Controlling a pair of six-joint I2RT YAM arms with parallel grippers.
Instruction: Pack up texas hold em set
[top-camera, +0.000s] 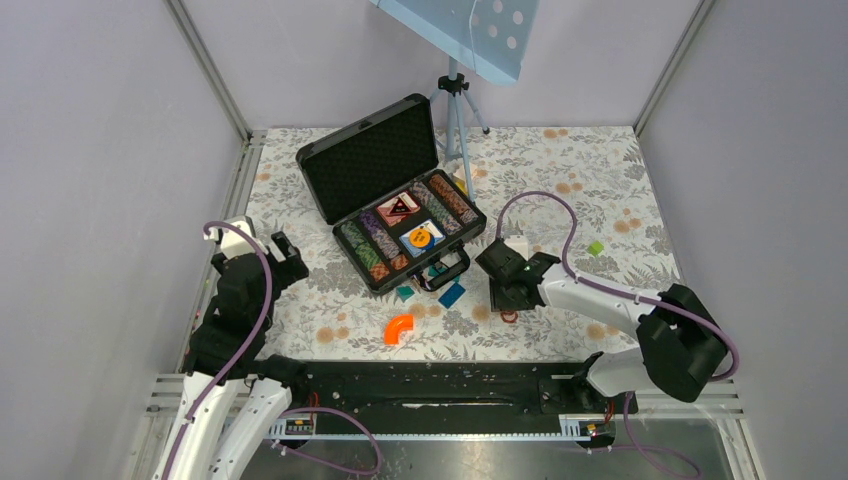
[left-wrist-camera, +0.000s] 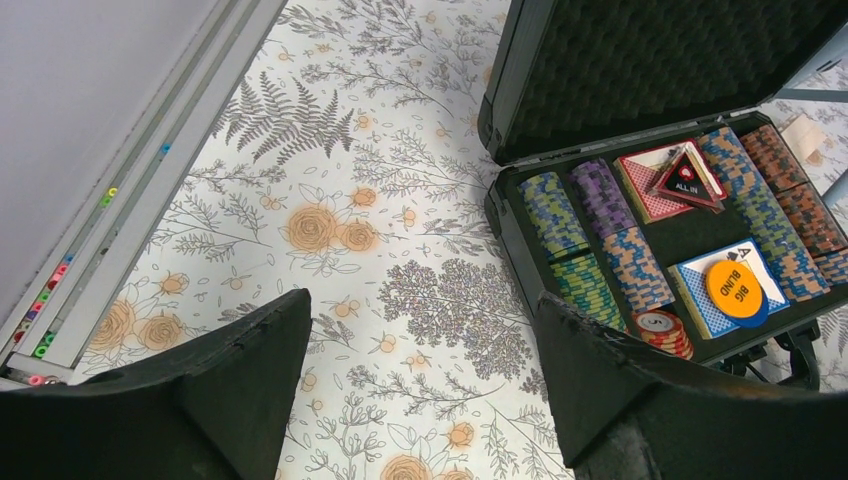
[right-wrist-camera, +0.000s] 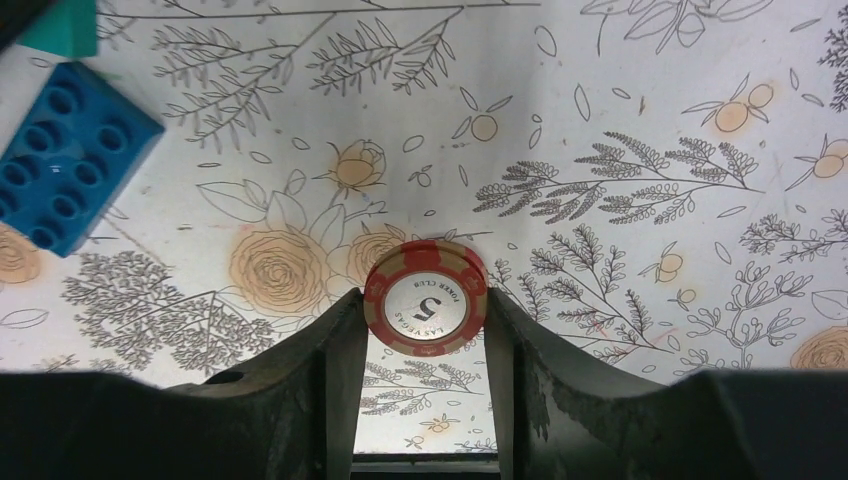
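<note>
enclosure and table surround, single moment

table covered by a white cloth (top-camera: 560, 160) printed with grey ferns and orange roses; it lies under both the left claw (top-camera: 262, 240) and the right claw (top-camera: 508, 298). walls plain, pale grey-lilac: left wall (top-camera: 90, 150) close beside the left claw, right wall (top-camera: 770, 120) well outboard of the right claw, back wall (top-camera: 300, 50) far beyond both. far-left post (top-camera: 205, 65) and far-right post (top-camera: 675, 60), aluminium, slant up the far corners. beyond the right claw, at the far table edge, a grey tripod (top-camera: 455, 100) carries a tilted light-blue panel (top-camera: 470, 30) with round holes. metal channel (left-wrist-camera: 150, 170) runs along the cloth edge, just left of the left claw. black rail (top-camera: 440, 385) spans the near edge behind both claws. light even, shadows soft.
</note>
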